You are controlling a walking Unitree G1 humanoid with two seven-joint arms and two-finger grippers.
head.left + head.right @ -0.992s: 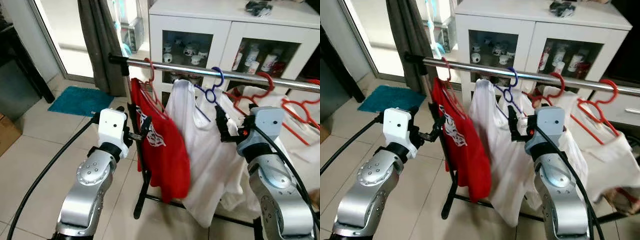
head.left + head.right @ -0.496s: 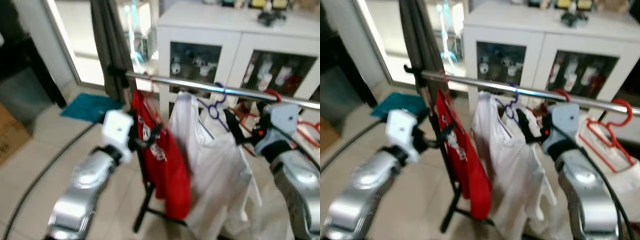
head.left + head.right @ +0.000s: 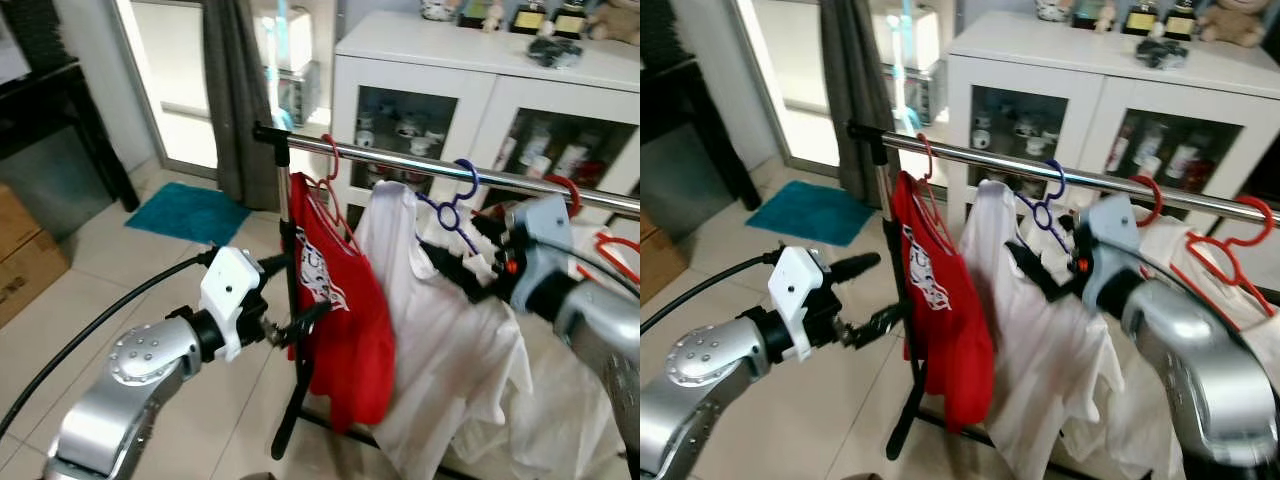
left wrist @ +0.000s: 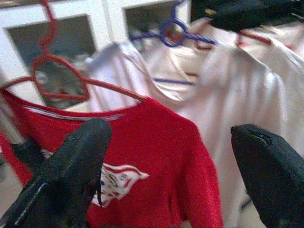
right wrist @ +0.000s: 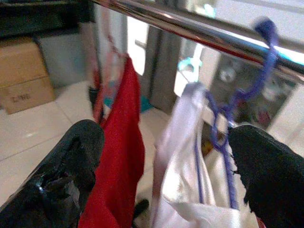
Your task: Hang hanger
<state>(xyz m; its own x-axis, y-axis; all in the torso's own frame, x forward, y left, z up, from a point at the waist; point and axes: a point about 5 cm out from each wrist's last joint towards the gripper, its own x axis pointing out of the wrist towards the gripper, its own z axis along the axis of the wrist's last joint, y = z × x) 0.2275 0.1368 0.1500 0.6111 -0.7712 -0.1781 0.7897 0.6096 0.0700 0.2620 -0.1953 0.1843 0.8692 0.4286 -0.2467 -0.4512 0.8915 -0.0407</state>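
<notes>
Chrome clothes rail (image 3: 400, 163) runs across the scene in front of a white glass-door cabinet (image 3: 470, 70), carried on a black stand (image 3: 292, 330).

On the rail, from the robot's left to its right:
- red hanger (image 3: 330, 185) with a red T-shirt (image 3: 335, 310), white print on the chest
- blue hanger (image 3: 455, 200), hook over the rail, carrying a white shirt (image 3: 440, 340) (the task's hanger, already seated on the bar)
- further red hangers (image 3: 1230, 245) with pale garments toward the right end

Left gripper (image 3: 300, 295): held out in front of the stand, at the level of the red T-shirt's chest, jaws apart and holding nothing. In the left wrist view both black fingers (image 4: 71, 175) frame the red T-shirt, with the red hanger's heart-shaped neck above it and the blue hanger beyond.

Right gripper (image 3: 455, 265): up beside the white shirt, just under the blue hanger's neck, near the rail. Jaws apart; the right wrist view shows the two fingers (image 5: 71, 161) spread wide with the blue hanger, white shirt and red T-shirt ahead between them, none of it clamped.

Surroundings: tiled floor (image 3: 120, 270), teal mat (image 3: 190, 210) by a dark curtain (image 3: 240, 100) at the glass door, cardboard box (image 3: 25, 250) at the far left. Black cable (image 3: 90, 330) trails from the left arm.
</notes>
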